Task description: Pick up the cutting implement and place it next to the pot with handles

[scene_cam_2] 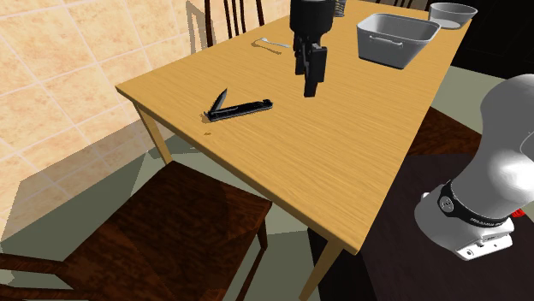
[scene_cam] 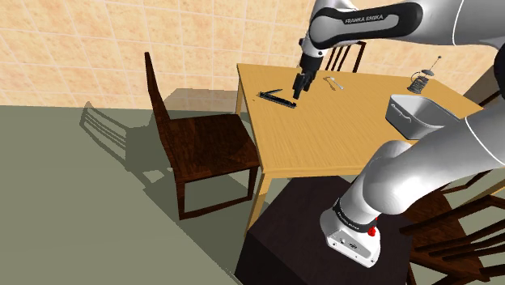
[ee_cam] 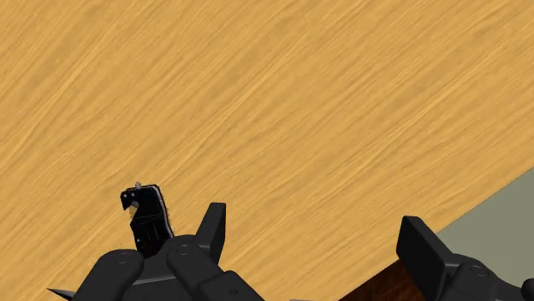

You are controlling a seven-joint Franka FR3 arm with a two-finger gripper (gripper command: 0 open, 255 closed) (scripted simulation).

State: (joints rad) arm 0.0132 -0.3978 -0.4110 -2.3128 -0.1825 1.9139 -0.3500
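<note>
A black folding knife (scene_cam: 277, 98) lies partly unfolded on the wooden table (scene_cam: 340, 133), near the edge toward the shoulder view's left. In the second exterior view the knife (scene_cam_2: 240, 108) is left of my gripper (scene_cam_2: 310, 84). The gripper (scene_cam: 297, 89) hangs a little above the tabletop, beside the knife and not touching it. The wrist view has one end of the knife (ee_cam: 147, 218) just outside one finger, with my gripper (ee_cam: 318, 241) open and nothing between its fingers. The grey pot with handles (scene_cam: 421, 116) (scene_cam_2: 394, 38) stands far across the table.
A small pale utensil (scene_cam: 333, 81) (scene_cam_2: 267, 44) lies beyond the gripper. A grey bowl (scene_cam_2: 452, 13) sits past the pot, and a dark upright object (scene_cam: 421, 81) stands at the far edge. Dark wooden chairs (scene_cam: 202, 142) (scene_cam_2: 171, 231) stand by the table's side.
</note>
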